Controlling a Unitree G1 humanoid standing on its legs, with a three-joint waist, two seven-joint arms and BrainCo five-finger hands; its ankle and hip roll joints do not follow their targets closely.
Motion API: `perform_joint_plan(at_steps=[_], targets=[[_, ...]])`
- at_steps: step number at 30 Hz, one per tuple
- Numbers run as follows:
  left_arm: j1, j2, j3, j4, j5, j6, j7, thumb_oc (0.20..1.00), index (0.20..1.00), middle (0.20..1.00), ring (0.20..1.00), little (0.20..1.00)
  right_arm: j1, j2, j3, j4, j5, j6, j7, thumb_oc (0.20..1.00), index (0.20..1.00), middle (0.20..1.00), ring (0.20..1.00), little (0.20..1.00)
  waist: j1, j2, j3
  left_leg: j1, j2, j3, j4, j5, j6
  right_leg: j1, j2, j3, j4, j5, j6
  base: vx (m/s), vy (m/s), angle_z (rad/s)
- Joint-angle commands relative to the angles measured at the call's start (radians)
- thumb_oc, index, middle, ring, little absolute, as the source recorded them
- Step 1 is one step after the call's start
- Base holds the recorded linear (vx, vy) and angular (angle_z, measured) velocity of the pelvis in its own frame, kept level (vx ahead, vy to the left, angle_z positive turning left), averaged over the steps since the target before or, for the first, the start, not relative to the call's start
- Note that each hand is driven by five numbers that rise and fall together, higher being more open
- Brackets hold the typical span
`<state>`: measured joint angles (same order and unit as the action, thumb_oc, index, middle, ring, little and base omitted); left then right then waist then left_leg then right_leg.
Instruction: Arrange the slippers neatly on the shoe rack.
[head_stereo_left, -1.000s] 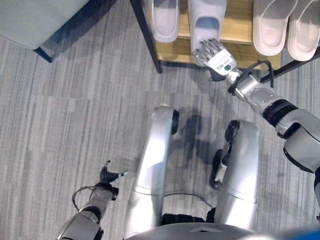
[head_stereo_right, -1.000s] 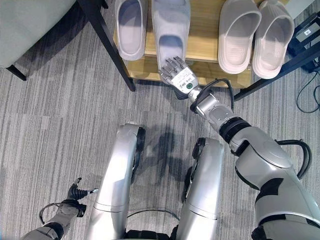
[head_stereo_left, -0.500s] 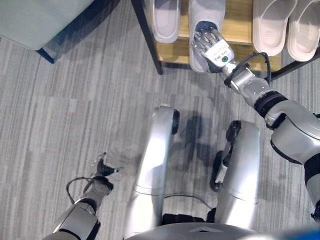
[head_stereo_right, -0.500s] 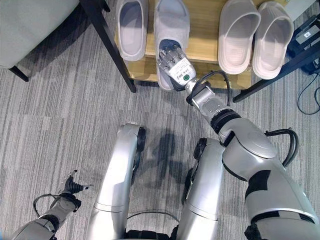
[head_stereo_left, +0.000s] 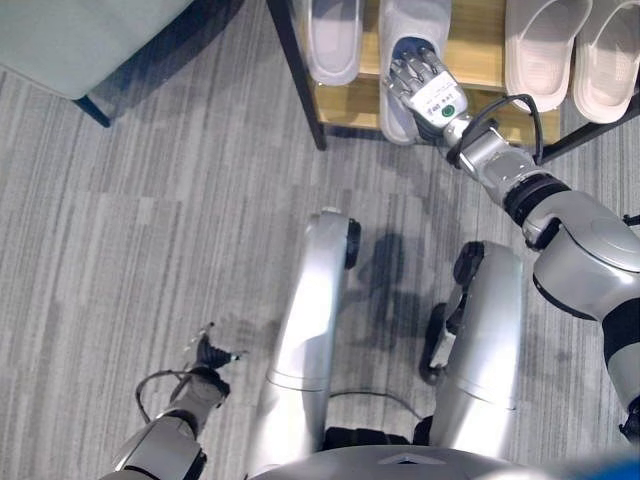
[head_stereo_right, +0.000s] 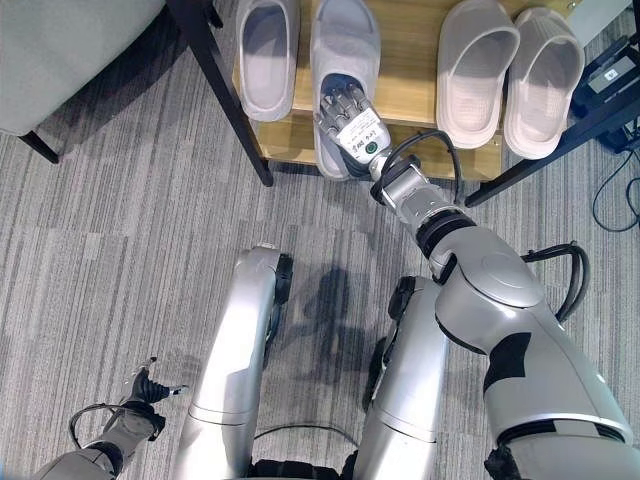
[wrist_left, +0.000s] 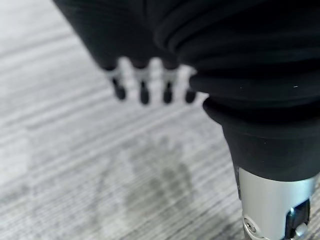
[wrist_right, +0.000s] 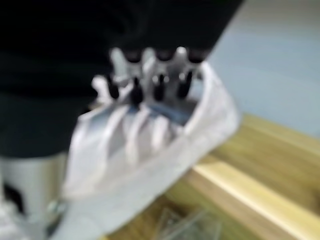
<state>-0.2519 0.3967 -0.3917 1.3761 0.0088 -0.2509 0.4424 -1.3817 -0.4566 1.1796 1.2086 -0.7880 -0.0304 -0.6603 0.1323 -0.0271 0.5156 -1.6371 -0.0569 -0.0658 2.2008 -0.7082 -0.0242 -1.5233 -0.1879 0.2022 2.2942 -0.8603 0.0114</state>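
A grey slipper (head_stereo_right: 343, 70) lies on the wooden shoe rack (head_stereo_right: 410, 95), its heel overhanging the front edge, just beside a matching grey slipper (head_stereo_right: 267, 58) on its left. The right hand (head_stereo_right: 350, 118) rests on its heel end with fingers straight, tips on the insole. Two pale slippers (head_stereo_right: 510, 72) sit further right. The left hand (head_stereo_right: 145, 386) hangs low over the grey floor (head_stereo_right: 110, 240), fingers relaxed and holding nothing.

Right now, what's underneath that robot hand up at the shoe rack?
The right hand lies on a grey slipper's heel, which overhangs the wooden shelf edge. The insole beneath it is hidden.
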Motion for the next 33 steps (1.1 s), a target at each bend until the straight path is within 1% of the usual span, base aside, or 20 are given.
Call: perform_joint_plan(at_steps=[1,6,11,13,16,21,27,31,33], targets=[[-0.001,0.014,-0.052,-0.013,-0.055,0.001,0.013,1.0,1.0,1.0,1.0,1.0,-0.243,-0.078,-0.039,0.094,0.078,0.088,0.018,1.0,1.0,1.0,1.0,1.0,0.07,-0.001,0.004,0.067,0.017,-0.086,0.073,-0.157,-0.053,0.096,-0.039,0.194,0.024,0.237,0.002,0.0,0.0,0.0],[-0.006,0.007,-0.054,-0.015,-0.073,0.0,0.01,1.0,1.0,1.0,1.0,1.0,-0.267,-0.089,-0.039,0.142,0.088,0.112,0.011,1.0,1.0,1.0,1.0,1.0,0.065,0.0,0.004,0.067,0.013,-0.084,0.07,-0.153,-0.055,0.105,-0.044,0.191,0.024,0.243,0.0,0.0,-0.012,0.05],[-0.01,0.012,-0.051,-0.013,-0.082,0.002,0.007,1.0,1.0,1.0,1.0,1.0,-0.302,-0.104,-0.018,0.138,0.076,0.136,-0.005,1.0,1.0,1.0,1.0,1.0,0.061,-0.002,0.004,0.067,0.017,-0.083,0.064,-0.151,-0.056,0.1,-0.045,0.195,0.023,0.238,-0.003,0.0,-0.007,0.06],[-0.016,0.009,-0.05,-0.011,-0.085,0.005,0.006,1.0,1.0,1.0,1.0,1.0,-0.305,-0.105,-0.022,0.133,0.075,0.144,-0.013,1.0,1.0,1.0,1.0,1.0,0.059,-0.002,0.004,0.067,0.017,-0.082,0.063,-0.151,-0.055,0.101,-0.044,0.197,0.023,0.239,-0.002,0.0,0.002,-0.02],[-0.031,0.005,-0.052,-0.006,-0.09,0.005,0.01,1.0,1.0,1.0,1.0,1.0,-0.331,-0.101,-0.011,0.133,0.049,0.176,-0.023,1.0,1.0,1.0,1.0,1.0,0.054,-0.005,0.004,0.067,0.019,-0.08,0.071,-0.152,-0.055,0.097,-0.042,0.198,0.026,0.24,-0.002,0.0,-0.003,-0.01],[-0.038,-0.003,-0.047,-0.002,-0.106,0.008,0.007,1.0,1.0,1.0,1.0,1.0,-0.363,-0.092,-0.013,0.133,0.046,0.201,-0.027,1.0,1.0,1.0,1.0,1.0,0.05,-0.006,0.004,0.067,0.019,-0.08,0.077,-0.154,-0.054,0.099,-0.039,0.201,0.028,0.239,-0.002,0.0,0.0,0.0],[-0.053,-0.003,-0.045,-0.005,-0.122,0.008,0.006,1.0,1.0,1.0,1.0,1.0,-0.389,-0.099,-0.02,0.135,0.058,0.206,-0.028,1.0,1.0,1.0,1.0,1.0,0.047,-0.007,0.004,0.067,0.02,-0.081,0.081,-0.15,-0.055,0.097,-0.039,0.204,0.029,0.239,0.0,0.0,-0.001,0.02],[-0.049,-0.008,-0.043,-0.006,-0.128,0.003,0.004,1.0,1.0,1.0,1.0,1.0,-0.384,-0.092,-0.045,0.098,0.111,0.162,-0.031,1.0,1.0,1.0,1.0,1.0,0.046,-0.009,0.004,0.067,0.023,-0.077,0.081,-0.149,-0.056,0.098,-0.035,0.205,0.03,0.244,0.005,-0.01,-0.006,-0.08],[-0.044,-0.008,-0.045,-0.006,-0.127,0.001,0.005,1.0,1.0,1.0,1.0,1.0,-0.38,-0.089,-0.054,0.093,0.125,0.156,-0.035,1.0,1.0,1.0,1.0,1.0,0.046,-0.009,0.004,0.067,0.023,-0.077,0.081,-0.15,-0.056,0.098,-0.035,0.208,0.032,0.243,0.005,0.0,0.0,0.0]])
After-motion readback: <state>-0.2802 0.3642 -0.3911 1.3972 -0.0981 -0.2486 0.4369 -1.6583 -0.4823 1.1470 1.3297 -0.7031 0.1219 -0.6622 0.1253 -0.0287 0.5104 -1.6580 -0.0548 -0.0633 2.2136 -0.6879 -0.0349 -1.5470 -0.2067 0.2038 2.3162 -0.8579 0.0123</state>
